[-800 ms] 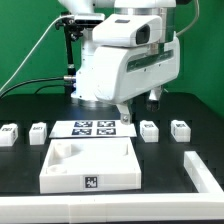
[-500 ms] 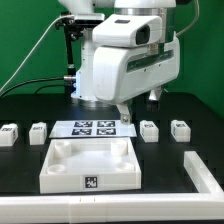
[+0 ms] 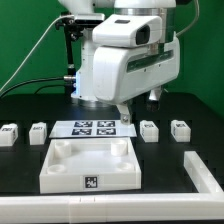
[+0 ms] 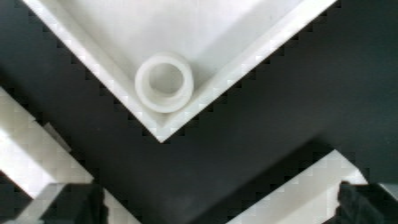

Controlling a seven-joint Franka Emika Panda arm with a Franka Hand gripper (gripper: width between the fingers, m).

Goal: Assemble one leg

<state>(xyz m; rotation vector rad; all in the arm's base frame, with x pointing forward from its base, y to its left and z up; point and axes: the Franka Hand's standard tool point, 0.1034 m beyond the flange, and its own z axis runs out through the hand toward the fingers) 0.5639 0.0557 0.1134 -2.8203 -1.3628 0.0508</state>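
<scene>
Several small white legs with marker tags stand in a row on the black table: two at the exterior view's left and two at its right. The large white recessed panel lies in front of them. My gripper hangs under the big white arm, above the table by the panel's front right corner, touching nothing. In the wrist view my gripper is open and empty, with its dark fingertips far apart. A corner of the panel with a round socket lies below it.
The marker board lies flat between the leg pairs, behind the panel. A long white bar lies at the exterior view's right front. The arm's base and cables stand at the back.
</scene>
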